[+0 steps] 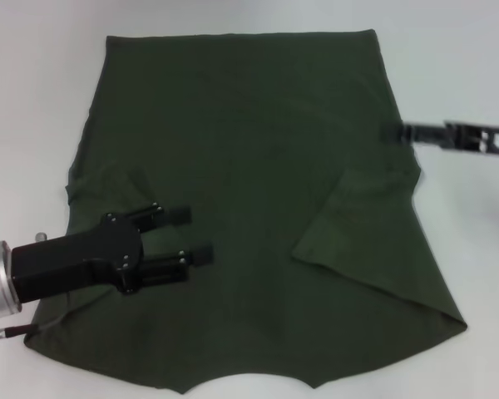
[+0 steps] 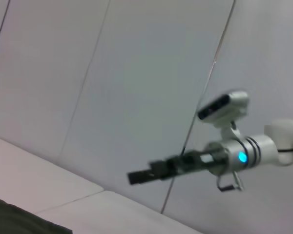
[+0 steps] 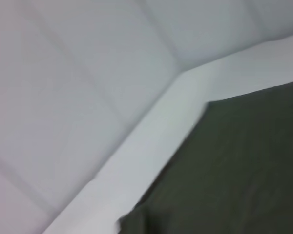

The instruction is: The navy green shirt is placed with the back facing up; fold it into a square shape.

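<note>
Two grippers flank the navy green shirt (image 1: 249, 208), and we judge the left one better placed for the next fold

We see the shirt spread on the white table (image 1: 33, 83), long axis near to far; our left gripper (image 1: 193, 234) hangs over its near-left part, fingers apart and empty, while our right gripper (image 1: 391, 131) hangs at the far-right edge, fingers unreadable, beside the right sleeve already turned in

Right gripper (image 2: 136, 177), apparently shut, above shirt corner (image 2: 19, 222).
</note>
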You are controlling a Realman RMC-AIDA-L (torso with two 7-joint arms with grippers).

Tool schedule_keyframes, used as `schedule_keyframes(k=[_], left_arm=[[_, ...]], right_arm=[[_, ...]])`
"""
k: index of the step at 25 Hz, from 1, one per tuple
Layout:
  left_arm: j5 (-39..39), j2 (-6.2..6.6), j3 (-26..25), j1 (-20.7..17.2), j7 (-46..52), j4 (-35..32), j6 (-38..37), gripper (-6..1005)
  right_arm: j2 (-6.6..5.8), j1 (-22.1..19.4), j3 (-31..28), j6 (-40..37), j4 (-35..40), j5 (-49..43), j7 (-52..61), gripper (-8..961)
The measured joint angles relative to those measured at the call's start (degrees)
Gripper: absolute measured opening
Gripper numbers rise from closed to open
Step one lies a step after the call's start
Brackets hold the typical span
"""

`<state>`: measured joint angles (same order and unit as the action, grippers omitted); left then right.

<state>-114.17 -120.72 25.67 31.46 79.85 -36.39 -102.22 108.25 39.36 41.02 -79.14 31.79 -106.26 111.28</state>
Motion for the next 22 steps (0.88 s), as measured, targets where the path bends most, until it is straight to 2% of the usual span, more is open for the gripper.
schedule_keyframes(k=[4,8,12,17,22], left_arm=[[-0.5,0.33,0.0,0.2,1.6,-0.3,-1.0,858],[-0.9,0.44,0.0,0.2,2.5,-0.6,-1.5,859],[-0.8,0.83,0.0,0.2,6.7,-1.2,-1.1,859],[-1.3,2.59,-0.8,1.6,18.7,-3.2,-1.4,859],[-6.9,5.4,-4.7,3.0,37.3,-6.7,0.5,859]], right_arm=[[-0.07,-3.4,0.2,-7.8,0.0,-0.3,-10.8,826],[1.1,-5.2,0.6,-11.2,-0.1,-4.1,-21.3,826],[2.09,-5.9,0.5,-12.5,-0.5,-6.0,-26.4,826],[2.3,-6.2,0.3,-13.3,-0.6,-6.0,-28.0,825],[1.87,-6.1,0.6,-13.4,-0.5,-6.4,-28.0,826]])
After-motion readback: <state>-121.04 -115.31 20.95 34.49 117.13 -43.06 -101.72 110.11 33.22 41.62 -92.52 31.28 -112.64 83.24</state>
